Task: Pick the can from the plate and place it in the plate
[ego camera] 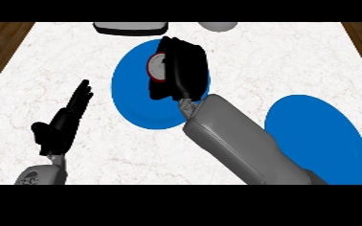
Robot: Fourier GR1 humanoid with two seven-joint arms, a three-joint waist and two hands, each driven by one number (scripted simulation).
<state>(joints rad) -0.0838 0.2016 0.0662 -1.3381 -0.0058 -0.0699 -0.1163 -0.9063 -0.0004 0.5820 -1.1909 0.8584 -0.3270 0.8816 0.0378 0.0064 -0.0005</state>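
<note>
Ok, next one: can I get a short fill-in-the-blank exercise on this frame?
1. The can stands on a plate coloured ___.
2. The hand curled round the can is the robot's ___ one.
3. The other hand rests open at the view's lower ___.
4. A second plate lies towards the view's ___ edge.
Missing words: blue; right; left; right.

Head view, steeply downward, close above the counter [63, 62] — forearms entering below

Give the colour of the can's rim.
Red, round a grey top; the can shows best in the head view.
</note>
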